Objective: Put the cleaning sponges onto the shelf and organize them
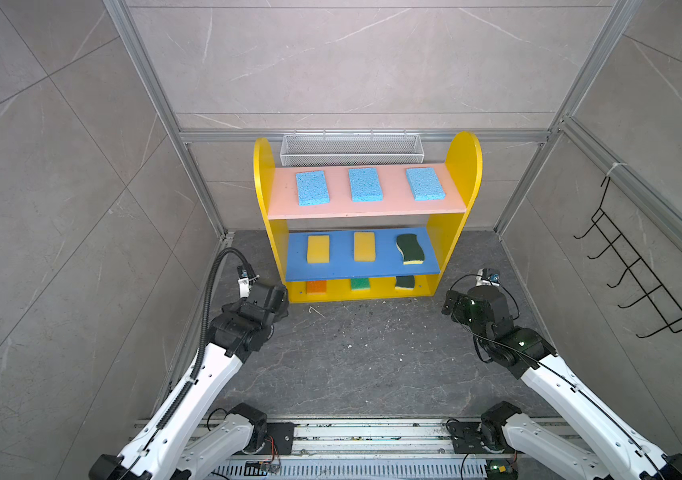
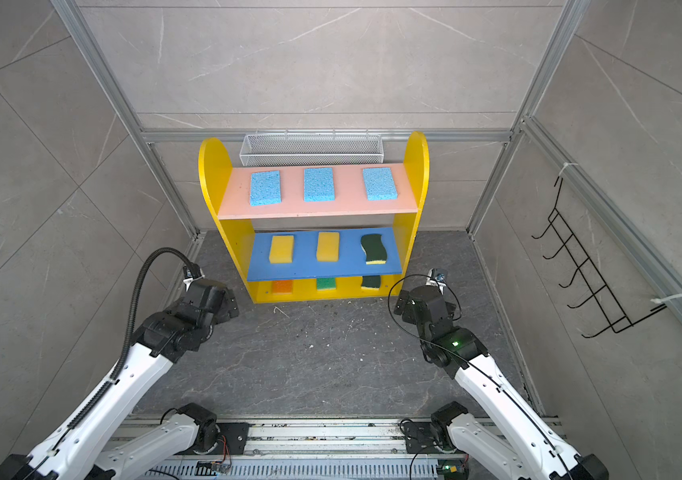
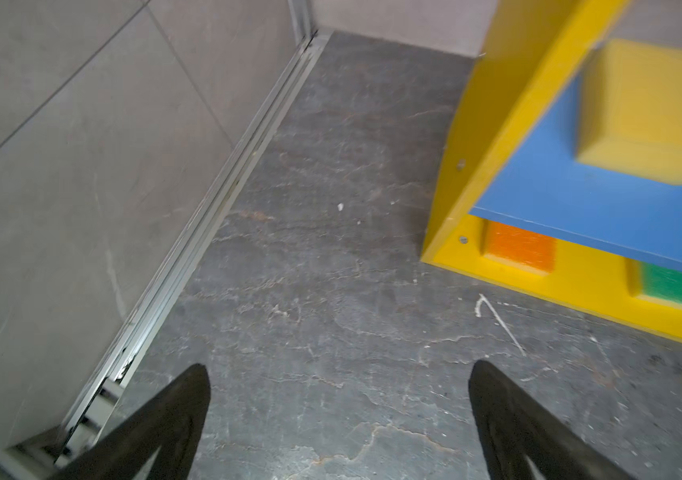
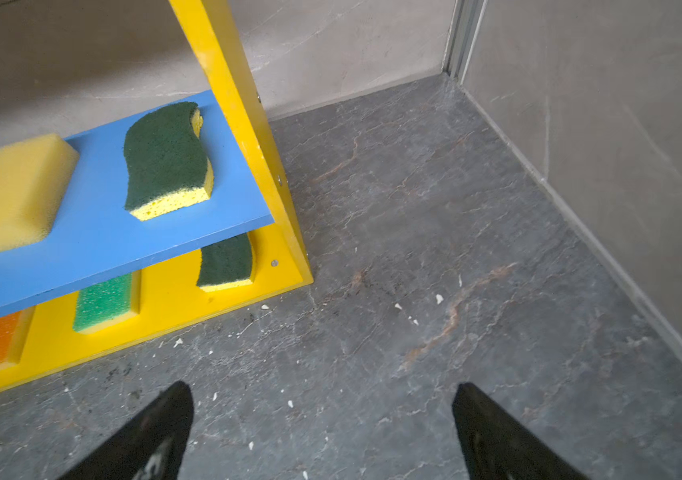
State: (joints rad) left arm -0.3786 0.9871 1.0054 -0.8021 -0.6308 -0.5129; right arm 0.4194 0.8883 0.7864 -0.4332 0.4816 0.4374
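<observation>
Your shelf [image 1: 462, 166] stands upright, filled three to a tier, all lying flat: light blue sponges [image 1: 364, 184] on the pink top board [image 1: 372, 210]; two yellow sponges [image 1: 317, 248] and a dark-green wavy sponge [image 1: 410, 248] on the blue middle board [image 1: 343, 268]; orange sponge [image 1: 316, 286], bright green sponge [image 1: 360, 284] and second dark-green sponge [image 1: 405, 282] on the yellow bottom [image 1: 376, 293].

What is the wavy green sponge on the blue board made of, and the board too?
The wavy sponge looks like yellow porous foam with a rough dark-green scrubbing layer on top. The blue board seems painted wood or plastic: flat, matte.
</observation>
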